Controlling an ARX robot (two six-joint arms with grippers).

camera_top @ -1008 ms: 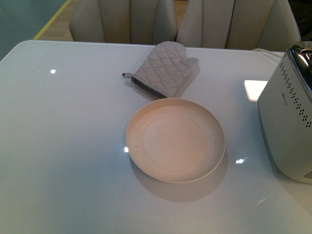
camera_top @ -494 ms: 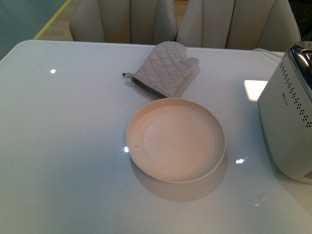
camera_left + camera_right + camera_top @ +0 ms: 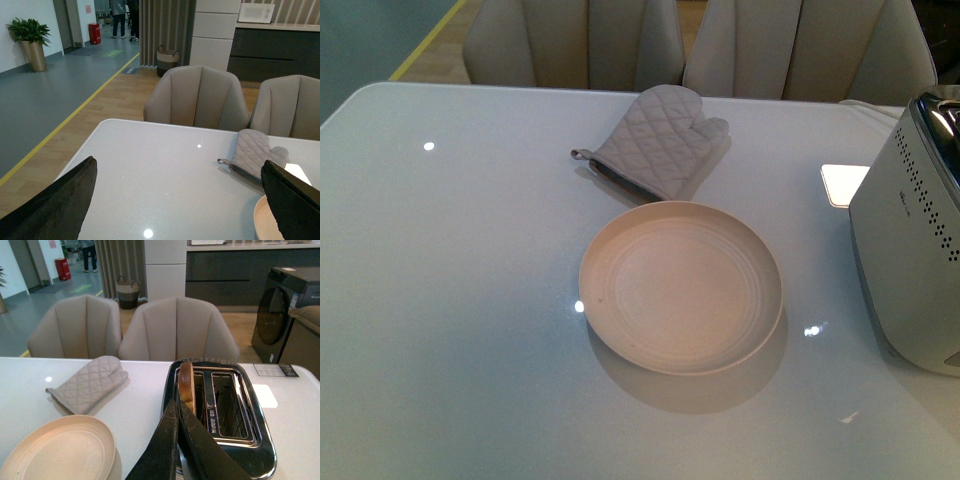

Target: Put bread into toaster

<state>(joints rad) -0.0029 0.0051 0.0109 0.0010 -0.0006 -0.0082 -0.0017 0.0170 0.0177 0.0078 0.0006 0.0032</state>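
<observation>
The bread (image 3: 186, 381) stands on edge in one slot of the toaster (image 3: 250, 450), its brown crust poking above the chrome top. In the right wrist view my right gripper (image 3: 177, 407) is shut with nothing between its fingers, its tips just short of the bread and over the toaster's rim. The front view shows the toaster (image 3: 910, 250) at the table's right edge, with the bread and both arms out of view. My left gripper (image 3: 175, 200) hangs open over bare table, holding nothing.
A round cream plate (image 3: 680, 285) lies mid-table, also seen as the plate (image 3: 60, 450) beside the toaster. A quilted grey oven mitt (image 3: 660, 140) rests behind it. Beige chairs (image 3: 580, 40) line the far table edge.
</observation>
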